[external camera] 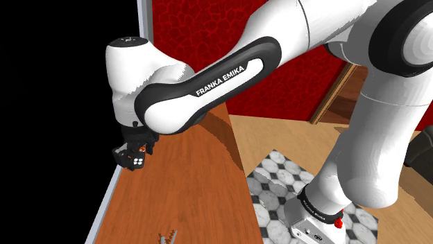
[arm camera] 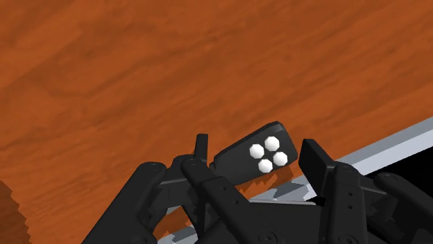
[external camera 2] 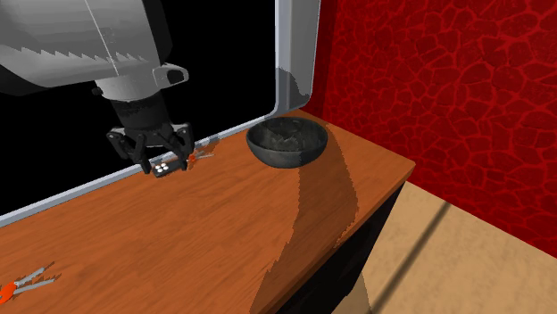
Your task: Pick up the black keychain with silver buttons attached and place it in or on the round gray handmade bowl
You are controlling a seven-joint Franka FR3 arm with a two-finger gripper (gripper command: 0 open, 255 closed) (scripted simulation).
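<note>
Your gripper (external camera 2: 162,161), upper left in the second exterior view, is clamped on the white-buttoned black key fob (external camera 2: 165,169), left of the dark grey bowl (external camera 2: 287,144).

Bright even light, dark shadow band across the tabletop (external camera 2: 178,232)

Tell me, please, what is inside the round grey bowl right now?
Nothing visible: the bowl shows a bare dark inner wall, though its near rim covers the bottom. The keychain is clasped in the gripper, apart from the bowl.
</note>
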